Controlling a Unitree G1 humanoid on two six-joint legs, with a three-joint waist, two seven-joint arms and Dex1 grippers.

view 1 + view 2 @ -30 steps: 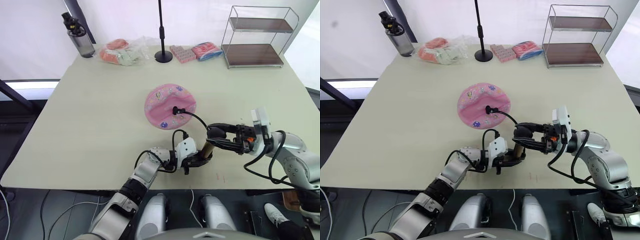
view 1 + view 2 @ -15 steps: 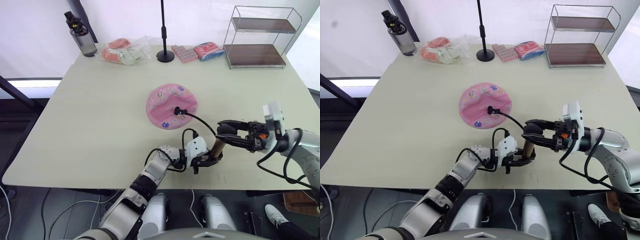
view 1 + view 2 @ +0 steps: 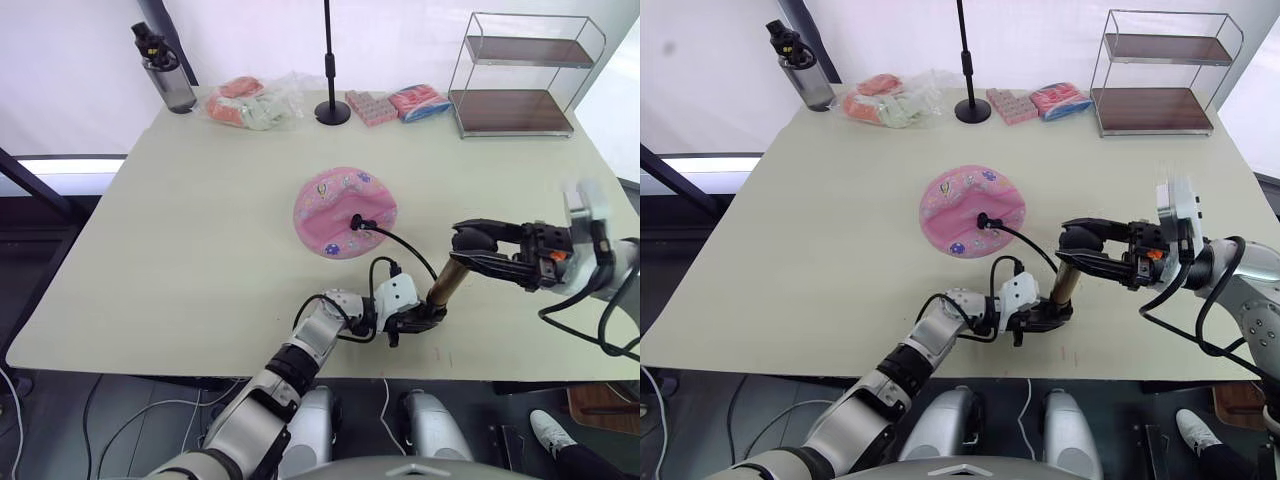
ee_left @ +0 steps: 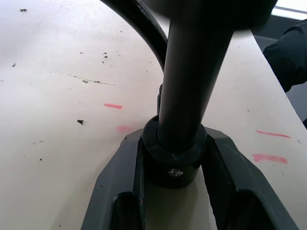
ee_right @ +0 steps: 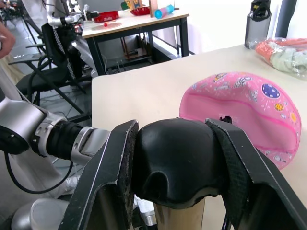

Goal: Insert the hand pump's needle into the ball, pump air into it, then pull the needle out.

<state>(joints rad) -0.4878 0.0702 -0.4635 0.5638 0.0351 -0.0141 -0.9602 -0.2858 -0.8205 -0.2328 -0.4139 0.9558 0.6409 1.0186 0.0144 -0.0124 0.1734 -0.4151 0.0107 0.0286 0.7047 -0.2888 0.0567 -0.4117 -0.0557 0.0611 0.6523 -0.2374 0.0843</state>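
The pink ball (image 3: 345, 212), partly caved in, lies mid-table. A black fitting (image 3: 356, 222) sits at its valve; the needle's pin is hidden inside. From there the thin black hose (image 3: 405, 245) curves to the hand pump (image 3: 443, 283), which stands tilted near the table's front edge. My left gripper (image 3: 425, 317) is shut on the pump's black lower end cap (image 4: 175, 160). My right gripper (image 3: 478, 245) is shut on the black T-handle (image 5: 175, 163) at the top, with a finger (image 5: 110, 177) on either side.
A wire shelf (image 3: 520, 75) stands at the back right. A black stand (image 3: 328, 110), pink packets (image 3: 385, 103), a plastic bag of items (image 3: 250, 103) and a dark bottle (image 3: 163, 75) line the back edge. The table's front edge (image 3: 420, 352) runs just in front of the pump.
My right gripper has drawn the T-handle up and to the right, and more of the bronze tube shows. My left gripper shifted slightly right with the pump's base.
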